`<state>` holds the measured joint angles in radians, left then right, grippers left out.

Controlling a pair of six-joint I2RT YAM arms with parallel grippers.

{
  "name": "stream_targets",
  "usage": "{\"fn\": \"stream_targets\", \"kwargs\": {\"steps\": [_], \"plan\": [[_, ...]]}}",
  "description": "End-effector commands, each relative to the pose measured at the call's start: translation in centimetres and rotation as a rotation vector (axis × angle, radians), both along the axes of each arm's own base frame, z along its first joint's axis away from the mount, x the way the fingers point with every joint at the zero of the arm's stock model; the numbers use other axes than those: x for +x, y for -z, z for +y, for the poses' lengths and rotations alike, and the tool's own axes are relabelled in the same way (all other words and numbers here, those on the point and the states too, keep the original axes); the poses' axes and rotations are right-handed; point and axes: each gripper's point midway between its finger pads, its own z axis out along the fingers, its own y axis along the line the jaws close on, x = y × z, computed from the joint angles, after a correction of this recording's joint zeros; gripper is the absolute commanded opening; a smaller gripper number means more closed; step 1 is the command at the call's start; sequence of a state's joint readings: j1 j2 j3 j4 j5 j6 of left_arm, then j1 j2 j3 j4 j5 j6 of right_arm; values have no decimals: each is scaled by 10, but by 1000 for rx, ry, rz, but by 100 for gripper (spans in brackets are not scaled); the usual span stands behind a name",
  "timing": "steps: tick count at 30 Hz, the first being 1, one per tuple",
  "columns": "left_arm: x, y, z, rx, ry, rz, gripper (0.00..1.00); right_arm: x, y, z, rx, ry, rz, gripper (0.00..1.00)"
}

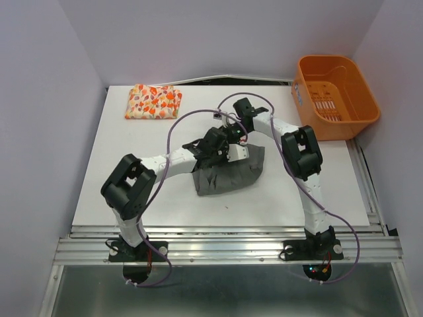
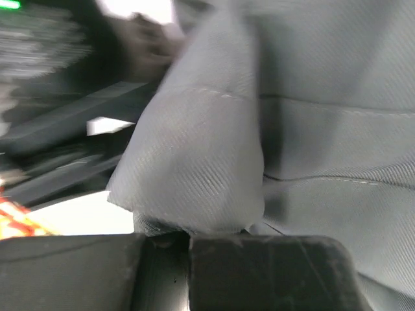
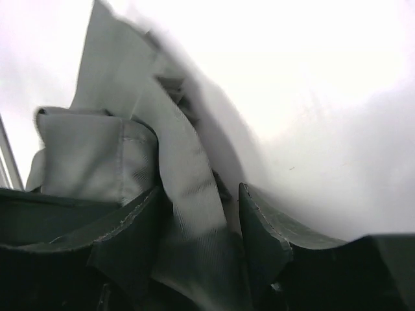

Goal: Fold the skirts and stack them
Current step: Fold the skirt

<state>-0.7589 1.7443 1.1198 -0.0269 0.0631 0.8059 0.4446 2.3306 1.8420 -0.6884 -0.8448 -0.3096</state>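
Both arms meet over a dark grey skirt [image 1: 228,175] lying rumpled at the middle of the white surface [image 1: 142,148]. The left gripper [image 1: 213,144] has its fingers [image 2: 272,272] closed on a raised fold of the grey cloth. Just beside it, the right gripper [image 1: 236,135] is opening with a strip of the same skirt between its fingers [image 3: 259,236]. A folded cream skirt with an orange leafy print [image 1: 153,102] sits at the far left edge, well apart. An orange basket [image 1: 330,130] stands at the far right corner.
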Motion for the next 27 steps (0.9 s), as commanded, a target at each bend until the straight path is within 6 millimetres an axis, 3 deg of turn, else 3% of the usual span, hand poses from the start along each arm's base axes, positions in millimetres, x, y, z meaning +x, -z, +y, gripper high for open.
{"fn": "stream_targets", "kwargs": {"steps": [1, 6, 9, 13, 14, 16, 19, 20, 21, 25, 26, 27], "plan": [[-21, 59, 18, 107, 4, 117, 0, 13, -15, 9, 0, 55, 29, 59], [-31, 65, 18, 114, 31, 153, 0, 29, -27, 10, 10, 81, -5, 62], [-39, 68, 17, 117, 54, 179, 0, 47, -29, -2, 25, 144, 16, 61], [-57, 69, 16, 129, 102, 190, 0, 62, -16, -9, 18, 173, 15, 56], [-63, 67, 17, 133, 116, 201, 0, 61, -11, -10, 13, 157, 10, 50], [-69, 63, 16, 131, 122, 215, 0, 48, -3, -10, 27, 124, 52, 42], [-71, 42, 13, 106, 113, 235, 0, 13, 25, -15, 8, 74, 158, 32], [-71, 38, 12, 94, 109, 233, 0, 11, 23, -15, 17, 66, 159, 29], [-69, 25, 9, 79, 101, 230, 0, -6, 33, -14, 14, 43, 201, 26], [-60, -2, 3, 65, 87, 205, 0, -36, 48, -17, 17, 17, 294, 16], [-53, -6, 3, 70, 77, 193, 2, -40, 47, -17, 26, 14, 310, 15], [-49, -7, 4, 69, 69, 187, 14, -41, 47, -16, 31, 13, 314, 14]]}}
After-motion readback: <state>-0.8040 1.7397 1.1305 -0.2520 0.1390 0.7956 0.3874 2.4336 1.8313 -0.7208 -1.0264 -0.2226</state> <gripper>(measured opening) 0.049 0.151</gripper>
